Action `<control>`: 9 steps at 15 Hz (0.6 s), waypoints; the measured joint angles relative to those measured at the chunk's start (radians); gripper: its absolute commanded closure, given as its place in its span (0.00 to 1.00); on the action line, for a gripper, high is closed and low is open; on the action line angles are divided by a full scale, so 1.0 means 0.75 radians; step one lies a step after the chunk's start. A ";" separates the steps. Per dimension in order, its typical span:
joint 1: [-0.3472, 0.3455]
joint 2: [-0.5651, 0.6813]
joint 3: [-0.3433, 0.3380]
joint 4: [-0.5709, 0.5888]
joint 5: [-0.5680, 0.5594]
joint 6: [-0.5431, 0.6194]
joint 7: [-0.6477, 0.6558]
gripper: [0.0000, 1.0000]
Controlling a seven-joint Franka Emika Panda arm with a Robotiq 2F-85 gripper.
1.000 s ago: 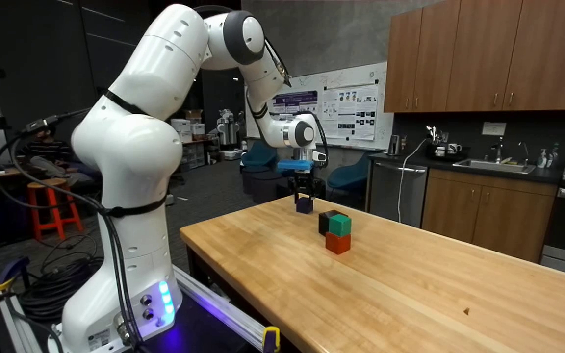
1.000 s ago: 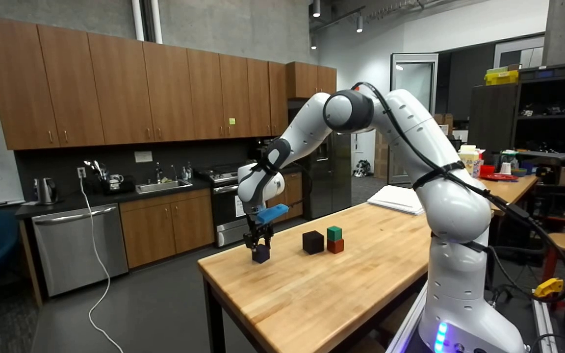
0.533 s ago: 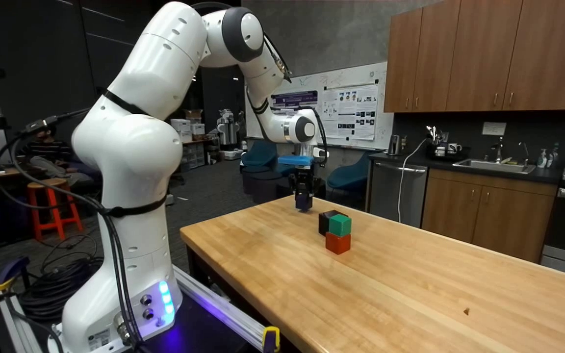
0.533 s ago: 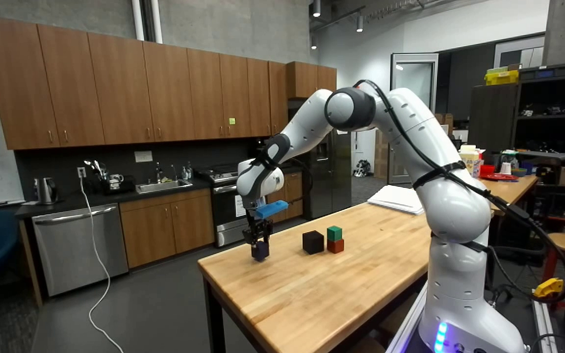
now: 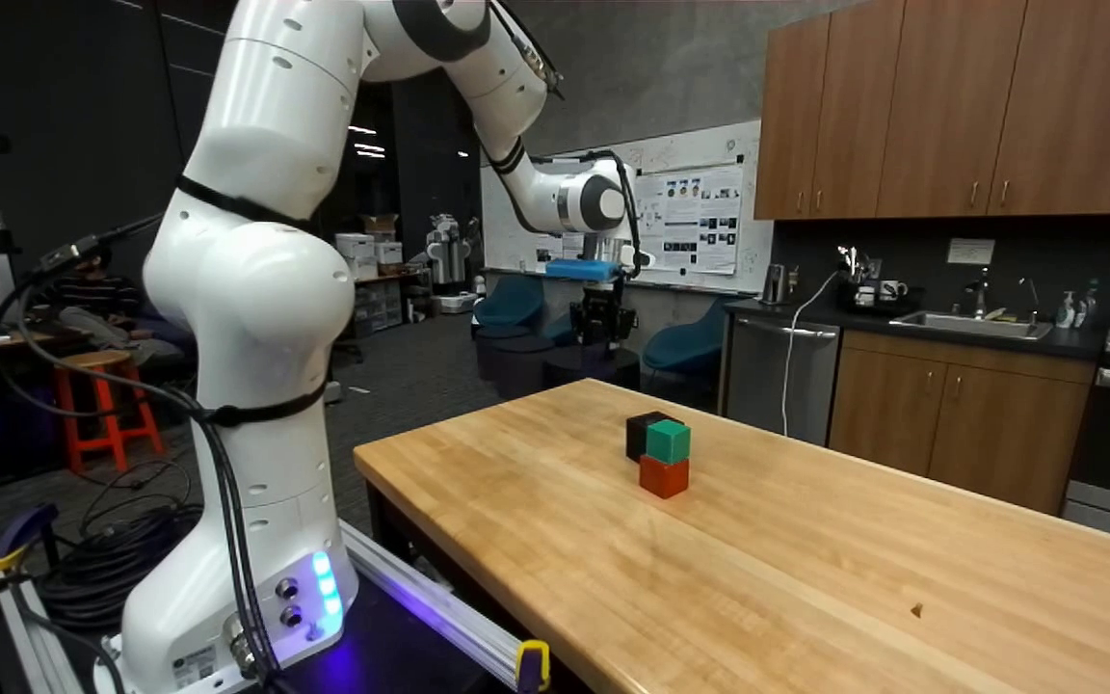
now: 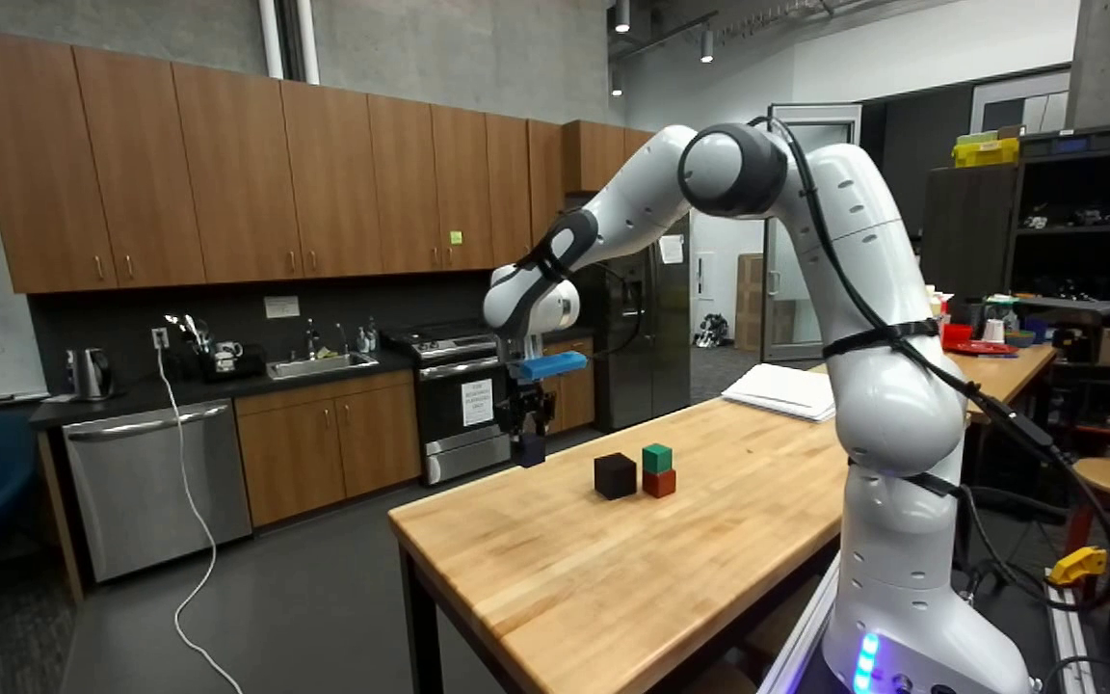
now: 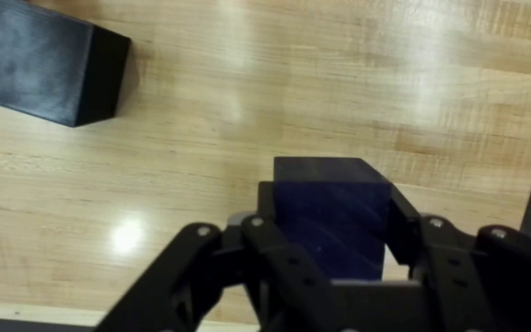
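Gripper (image 7: 334, 207) observed clamped on a dark blue block (image 7: 330, 223), suspended above the wooden table (image 6: 555, 569) near one corner; on the table, a black block (image 6: 615, 476) stands just beside a green block (image 6: 657, 459) stacked on a red block (image 6: 659, 483)

No text is legible in any view. In an exterior view, a paper sign (image 6: 478, 402) on the oven door (image 6: 441, 416) shows several lines of blurred dark lettering. In an exterior view, a poster (image 5: 700, 226) on the whiteboard (image 5: 700, 149) and a label (image 5: 196, 667) on the robot's base (image 5: 184, 612) carry print too small to read.
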 measured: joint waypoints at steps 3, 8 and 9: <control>-0.019 -0.124 -0.032 -0.101 -0.006 0.000 -0.002 0.70; -0.065 -0.273 -0.087 -0.253 -0.049 0.008 -0.004 0.70; -0.074 -0.295 -0.096 -0.279 -0.054 0.010 -0.004 0.70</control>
